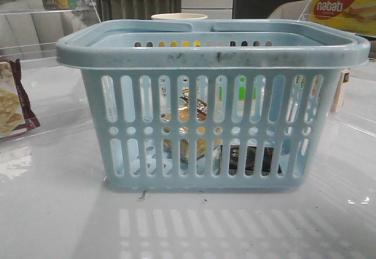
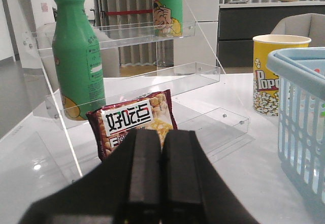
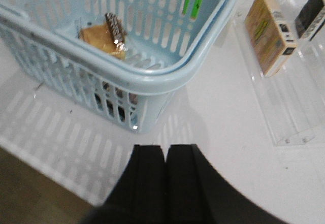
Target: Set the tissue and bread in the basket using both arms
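Matte black left gripper (image 2: 161, 183) and right gripper (image 3: 165, 183): blocky flat-faced fingers, no visible markings or screws.

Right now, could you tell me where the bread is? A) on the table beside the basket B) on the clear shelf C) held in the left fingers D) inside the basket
D: the wrapped bread lies on the floor of the basket, visible through its slots in the front view.

front: low, close, facing basket (image 1: 211, 94) | wrists: beside it, both catching its rim
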You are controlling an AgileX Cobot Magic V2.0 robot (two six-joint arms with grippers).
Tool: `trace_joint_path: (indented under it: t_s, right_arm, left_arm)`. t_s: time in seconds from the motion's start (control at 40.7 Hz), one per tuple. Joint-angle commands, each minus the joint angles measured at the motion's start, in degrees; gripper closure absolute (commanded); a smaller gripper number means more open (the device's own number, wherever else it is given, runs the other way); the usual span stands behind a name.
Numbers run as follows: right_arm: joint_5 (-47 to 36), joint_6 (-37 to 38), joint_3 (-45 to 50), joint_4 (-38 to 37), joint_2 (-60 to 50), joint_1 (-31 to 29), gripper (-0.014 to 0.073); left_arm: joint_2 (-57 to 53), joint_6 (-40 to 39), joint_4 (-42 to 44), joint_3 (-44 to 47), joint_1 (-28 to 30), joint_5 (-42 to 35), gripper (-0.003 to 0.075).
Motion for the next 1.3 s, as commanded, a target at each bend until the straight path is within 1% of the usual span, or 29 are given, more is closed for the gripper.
trace_joint_path:
  t_s: [0.0,0.147,0.27,0.368,0.54,0.982,1.277]
  right_arm:
    - [-12.44,-0.25,2.91,0.89,-3.83,-4.48,0.0537]
    - [-27.43,-0.25,14.42,1.05,-12.83,-12.11,0.0537]
    - [-36.43,-0.25,24.65,1.17,-20.47,-17.65,0.0537]
    - [-40.6,-0.25,31.77,2.21,-25.74,-21.03,0.0537]
    - [-46.48,-0.25,40.06,3.94,-30.71,-23.66,0.0537]
    - [-46.5,-0.25,40.03,4.28,-30.63,-22.74,0.0537]
    - [-46.48,-0.25,40.03,4.28,-30.63,-20.35,0.0537]
  left_arm:
    - [-1.06,-0.25,-0.05,-0.07,-0.01,-4.89,0.0629]
    - [-1.06,-0.25,-0.05,-0.07,-0.01,-4.89,0.0629]
    - [-1.06,-0.25,-0.05,-0.07,-0.01,-4.89,0.0629]
    - [-1.06,-0.25,-0.05,-0.07,-0.01,-4.89,0.0629]
    - [-1.06,-0.25,-0.05,-0.07,-0.01,-4.89,0.0629]
    - [-0.97,-0.25,-0.05,-0.07,-0.01,-4.89,0.0629]
    - [-0.97,-0.25,-0.05,-0.07,-0.01,-4.89,0.0629]
